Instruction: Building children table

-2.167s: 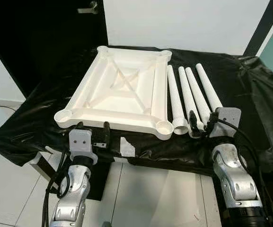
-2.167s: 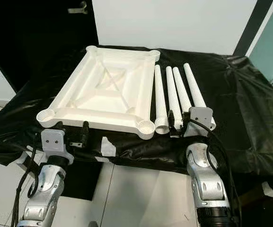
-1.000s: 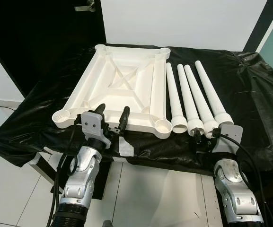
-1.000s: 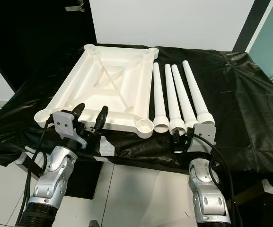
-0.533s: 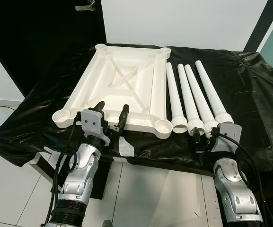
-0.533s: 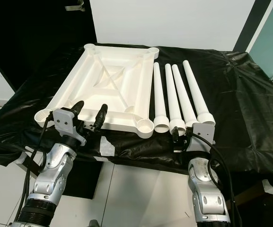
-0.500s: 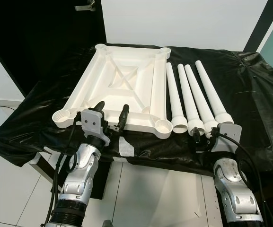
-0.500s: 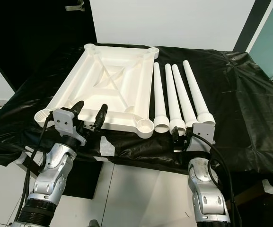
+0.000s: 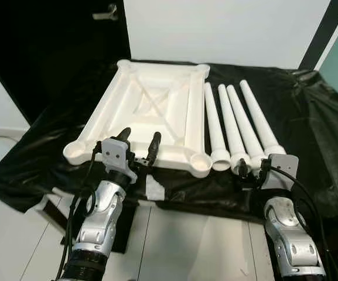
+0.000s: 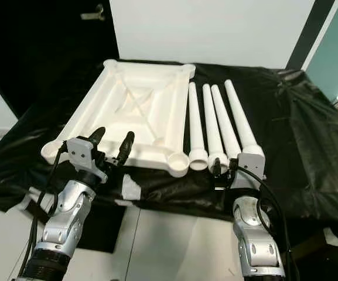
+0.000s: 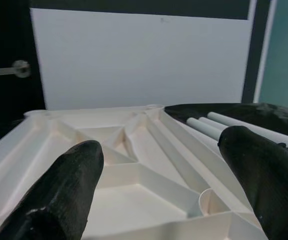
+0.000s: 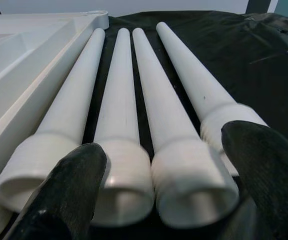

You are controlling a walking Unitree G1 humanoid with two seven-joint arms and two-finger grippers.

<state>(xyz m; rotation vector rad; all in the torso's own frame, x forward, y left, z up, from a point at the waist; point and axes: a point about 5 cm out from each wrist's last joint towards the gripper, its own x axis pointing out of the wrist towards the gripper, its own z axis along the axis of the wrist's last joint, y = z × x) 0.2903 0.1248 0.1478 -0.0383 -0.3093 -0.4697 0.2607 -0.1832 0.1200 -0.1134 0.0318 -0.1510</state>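
A white square tabletop (image 9: 151, 108) lies upside down on the black-covered table, ribs and corner sockets facing up. Several white tapered legs (image 9: 234, 126) lie side by side to its right, wide threaded ends toward me. My left gripper (image 9: 140, 138) is open at the tabletop's near rim, fingers pointing over it; the left wrist view looks across the ribbed underside (image 11: 134, 165) between its fingers (image 11: 66, 187). My right gripper (image 9: 252, 170) is open just short of the legs' near ends, and its wrist view shows those ends (image 12: 129, 180) between its fingers (image 12: 263, 165).
A crumpled black sheet (image 9: 312, 114) covers the table and hangs over its front edge, with a white patch (image 9: 155, 188) on it. A dark door with a handle (image 9: 108, 12) stands at the back left beside a white wall. Pale floor tiles lie below.
My left gripper has moved forward and slightly up to the tabletop's near rim. My right gripper has drawn back off the legs' ends. The camera view has shifted slightly.
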